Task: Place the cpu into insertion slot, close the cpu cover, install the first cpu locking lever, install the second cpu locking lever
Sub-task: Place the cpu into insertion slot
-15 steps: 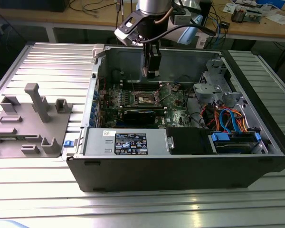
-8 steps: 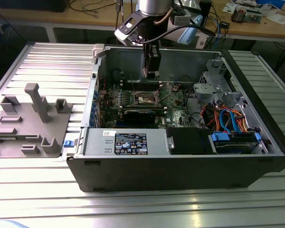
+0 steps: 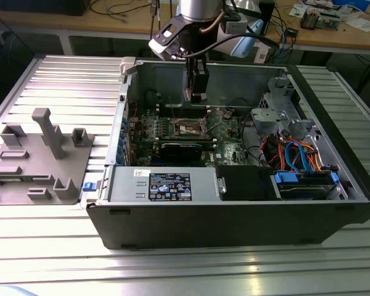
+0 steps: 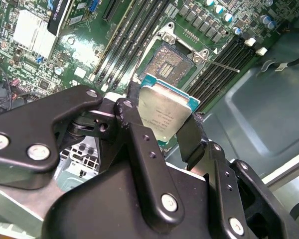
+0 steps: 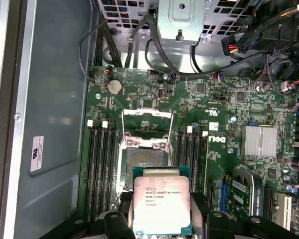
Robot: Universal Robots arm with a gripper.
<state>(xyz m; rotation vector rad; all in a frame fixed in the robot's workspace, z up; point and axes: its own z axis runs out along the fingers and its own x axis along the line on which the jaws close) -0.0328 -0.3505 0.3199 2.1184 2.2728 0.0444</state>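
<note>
Fingers (image 4: 139,144) clamp the cpu (image 4: 164,112) by two edges, leaving its underside free to seat, I judge, while I hold it above the insertion slot (image 3: 191,127), at its twelve o'clock in the exterior view.

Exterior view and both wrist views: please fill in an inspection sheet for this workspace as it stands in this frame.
Surface: ribbed metal table carrying an open computer case.
Job's things: cpu held above the board, not seated; insertion slot empty, dark centre exposed; cpu cover swung open.
Clutter: grey fixture tray on the table at the exterior view's left.
Grippers: gripper inside the case, shut on the cpu.
Cables: orange and blue wires bundled in the case at the exterior view's right, away from the slot.
Surroundings: wooden bench behind, with loose items.
</note>
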